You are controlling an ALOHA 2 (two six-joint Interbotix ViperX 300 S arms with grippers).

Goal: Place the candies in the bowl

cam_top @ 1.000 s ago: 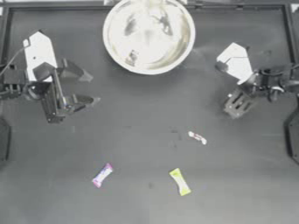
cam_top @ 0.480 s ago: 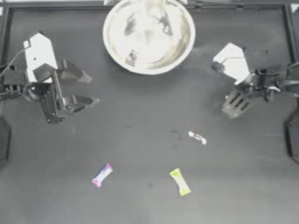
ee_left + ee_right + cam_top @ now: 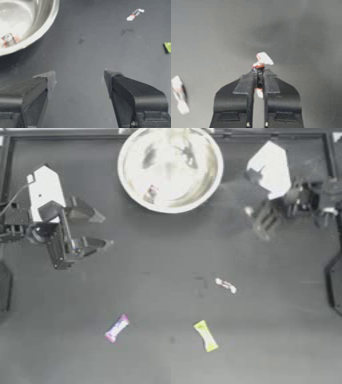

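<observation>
A white-and-red candy [image 3: 260, 65] is clamped between the jaws of the right gripper [image 3: 266, 219], one twisted end poking out past the tips in the right wrist view. The gripper is seen in the top view to the right of the bowl [image 3: 212, 175], near its rim but not yet over it; its outline is smeared there, so the height above the table cannot be judged.

The coming move is taken to turn on one relation: the bowl lies to the left of the held candy, slightly toward the table's far edge. A short carry that way should bring it over the opening.

One white-and-red candy [image 3: 152, 193] is already seen inside the bowl.

Three candies are left on the table: a white-and-red one [image 3: 226, 285] near the middle, a yellow-green one [image 3: 206, 336] and a pink-purple one [image 3: 116, 328] nearer the front edge, both lying on a slant.

The left gripper [image 3: 93, 230] is parked at the left side, jaws held wide apart around nothing.
</observation>
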